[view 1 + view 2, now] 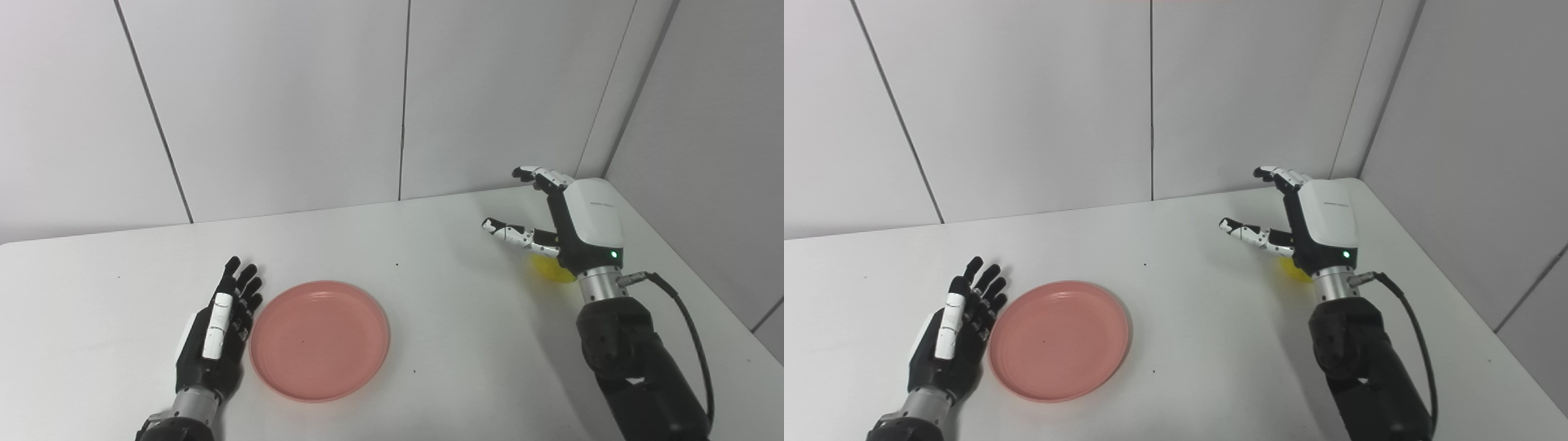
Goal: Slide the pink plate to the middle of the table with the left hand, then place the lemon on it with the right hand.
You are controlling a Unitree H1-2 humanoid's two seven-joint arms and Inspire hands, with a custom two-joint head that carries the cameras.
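A pink plate [319,340] lies flat on the white table [441,294], left of the middle and near the front. My left hand [219,331] is open, fingers straight, right beside the plate's left rim; I cannot tell if it touches. At the right, a yellow lemon [550,269] rests on the table, mostly hidden behind my right hand [572,226]. That hand is raised above the lemon, open, with fingers and thumb spread and nothing in it.
Grey wall panels stand close behind the table and along its right side, meeting in a corner at the back right [603,174]. A black cable [686,324] loops off the right wrist. The table's right edge runs just past the right arm.
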